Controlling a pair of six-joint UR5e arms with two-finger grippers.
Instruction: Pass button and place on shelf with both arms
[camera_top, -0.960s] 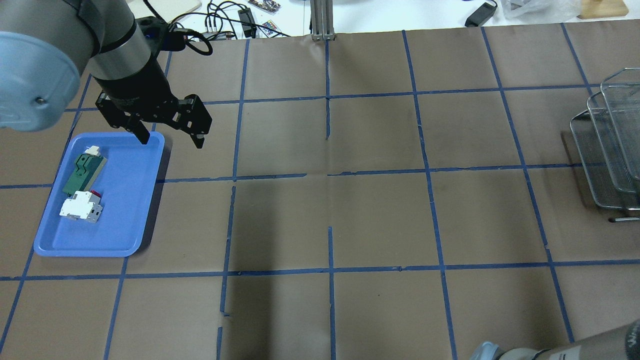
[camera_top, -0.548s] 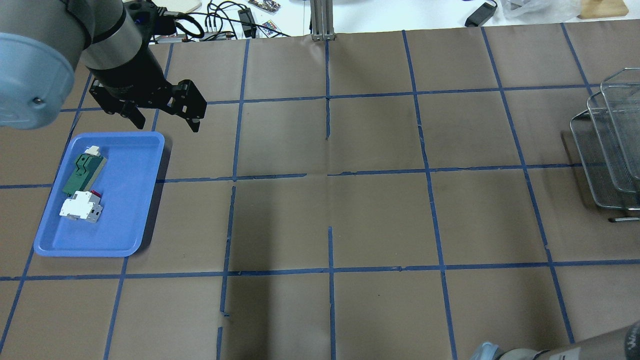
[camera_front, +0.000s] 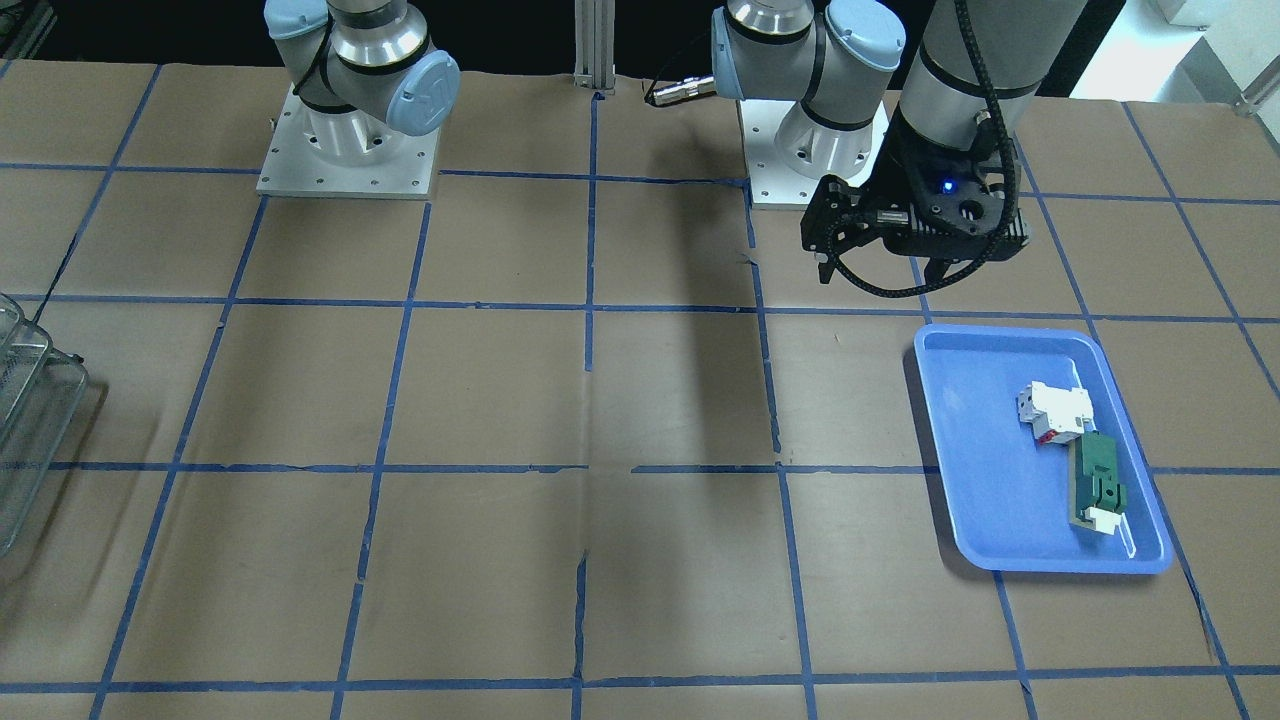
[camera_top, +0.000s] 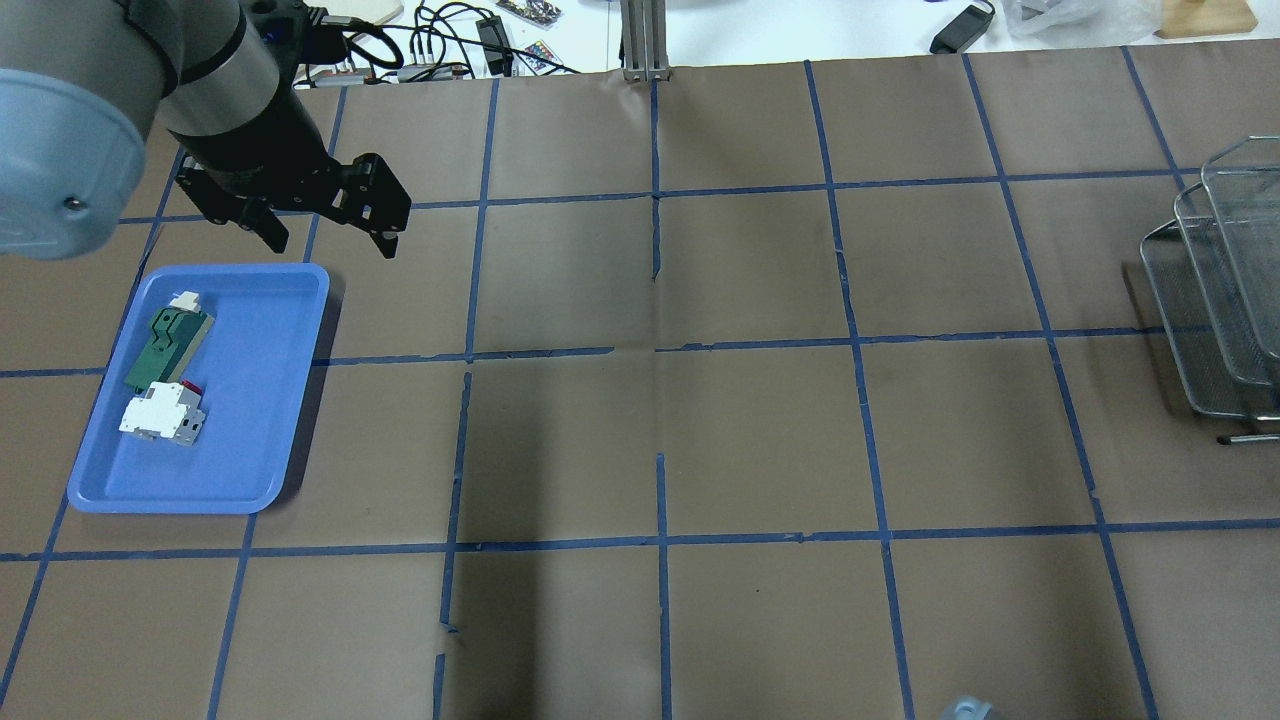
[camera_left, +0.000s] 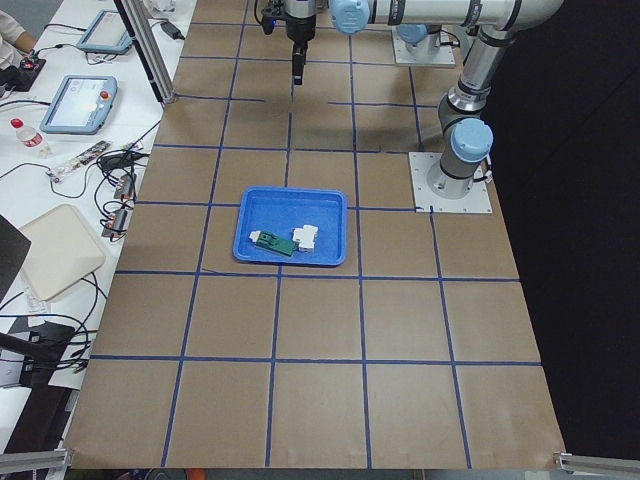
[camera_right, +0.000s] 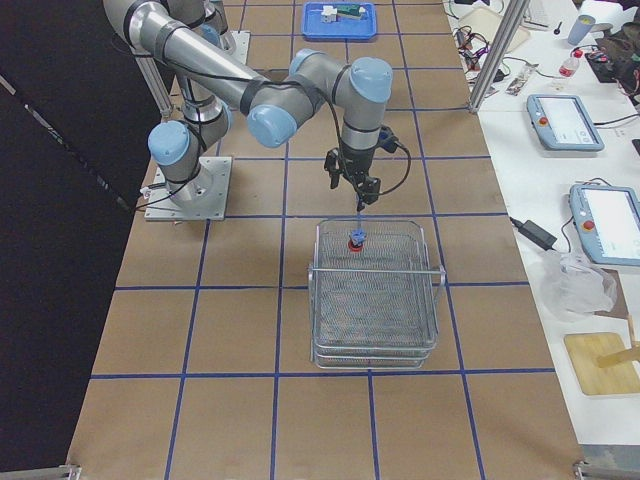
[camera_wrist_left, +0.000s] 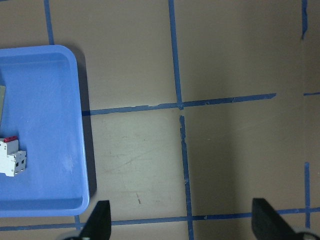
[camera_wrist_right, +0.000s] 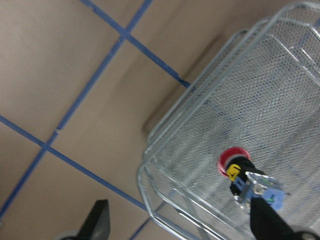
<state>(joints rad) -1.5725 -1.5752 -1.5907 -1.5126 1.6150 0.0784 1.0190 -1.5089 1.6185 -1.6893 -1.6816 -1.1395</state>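
Note:
The button (camera_wrist_right: 239, 172), red head with a blue-and-white block, rests on the mesh of the shelf's (camera_wrist_right: 165, 150) top level; it also shows in the exterior right view (camera_right: 355, 240). My right gripper (camera_right: 360, 195) hangs open just above it, with its fingertips (camera_wrist_right: 98, 220) spread wide. The shelf (camera_top: 1210, 300) stands at the table's right end. My left gripper (camera_top: 332, 243) is open and empty. It hovers over bare table just beyond the blue tray's far right corner, and it also shows in the front view (camera_front: 880, 272).
The blue tray (camera_top: 250, 400) at the table's left holds a white blocky component (camera_top: 158, 412) and a green flat component (camera_top: 168, 340). Cables and devices lie beyond the table's far edge (camera_top: 450, 50). Brown paper with blue tape lines covers the table.
My left gripper, open throughout, has moved off the tray's far rim toward the table's far edge. The right arm's elbow has slid almost out of the overhead view's bottom edge.

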